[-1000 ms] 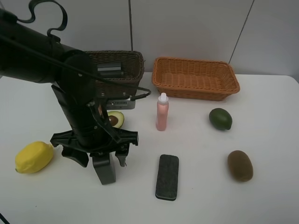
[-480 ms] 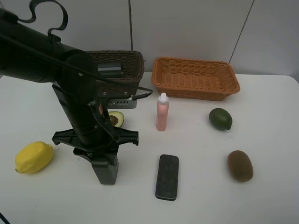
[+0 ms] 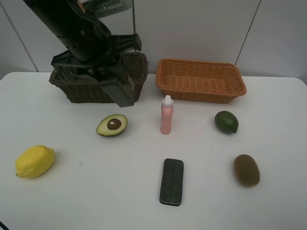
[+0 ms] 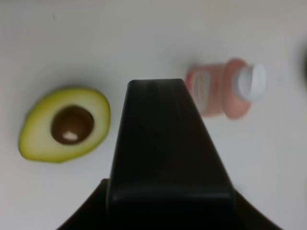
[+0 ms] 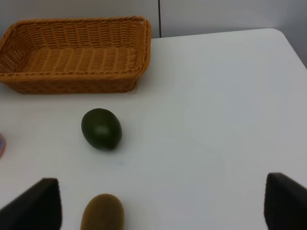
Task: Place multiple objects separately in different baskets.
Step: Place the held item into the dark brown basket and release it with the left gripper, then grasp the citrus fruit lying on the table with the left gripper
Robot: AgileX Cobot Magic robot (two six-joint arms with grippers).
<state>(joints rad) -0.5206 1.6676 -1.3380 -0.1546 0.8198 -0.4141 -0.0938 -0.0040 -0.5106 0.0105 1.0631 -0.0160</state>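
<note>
Left end effector (image 3: 109,77): clenched on the black bottle (image 3: 123,94) and raised clear of the desk (image 3: 81,201).
Black bottle, look: plain matt black, blocky, with a broad flat free end. No label can be made out.
Black bottle, axis: tilted, with the long axis running from the fingers down and outward. The free end points toward the desk.
Black bottle, place: in the air. The left wrist view shows bare desk under it, with the halved avocado (image 4: 64,123) on one side and the pink bottle (image 4: 225,88) on the other.
Halved avocado: on the desk below the left end effector, cut face up with the brown pit showing. Its long axis runs across the desk.
Pink bottle: upright with its white cap on top, below and beside the left end effector.
Dark brown basket (image 3: 84,90): deep and woven, just behind the left end effector.
Right end effector (image 5: 162,206): released, fingers wide apart with nothing between them.
Dark green fruit (image 5: 101,129): on the desk ahead of the right end effector.
Orange basket (image 5: 76,55): shallow, and farther ahead than the fruit.
Kiwi (image 5: 102,213): brown, near one finger of the right end effector.
Lemon (image 3: 35,161): well apart from both end effectors.
Eraser (image 3: 171,181): black and flat, with its long axis running near to far.
</note>
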